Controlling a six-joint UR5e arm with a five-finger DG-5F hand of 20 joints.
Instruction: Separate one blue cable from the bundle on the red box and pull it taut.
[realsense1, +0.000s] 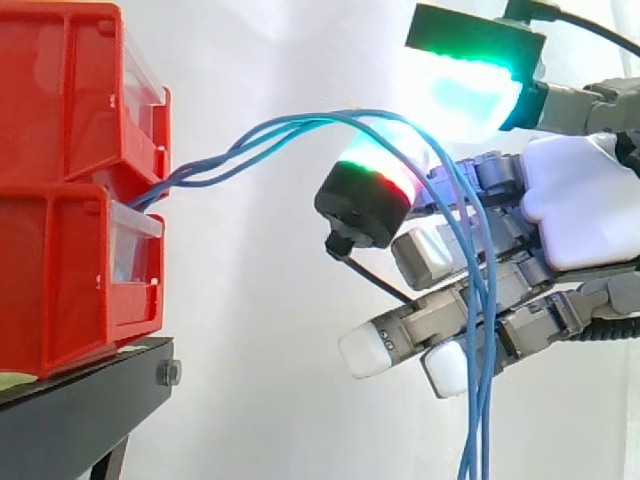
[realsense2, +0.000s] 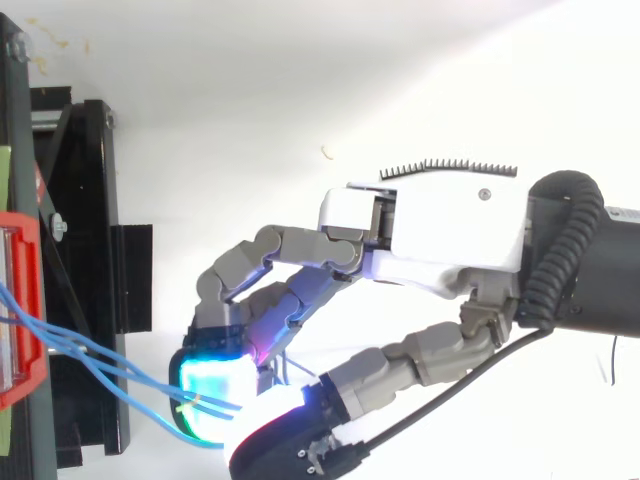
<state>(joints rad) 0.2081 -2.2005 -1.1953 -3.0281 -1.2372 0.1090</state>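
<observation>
White curtain (realsense1: 260, 400) is seen behind stacked red bins (realsense1: 60, 200) on a black stand (realsense1: 80, 410). From between the bins, blue cables (realsense1: 262, 132) are arched rightward and enclosed by the curled fingers of the hand (realsense1: 580, 200).

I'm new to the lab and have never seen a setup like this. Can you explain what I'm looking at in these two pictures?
This is a robot arm carrying a mechanical hand. The glowing pads are its own fingertips, not lamps. One picture is taken from the side, level with the work, with the arm entering from the right. The other looks down from above. At the left, stacked red bins stand on a black stand. Blue cables come out at the bins, arch across to the hand and hang down over its fingers. Seen from above, they run in between two glowing pads that sit close together, so the hand seems to pinch them.
</observation>
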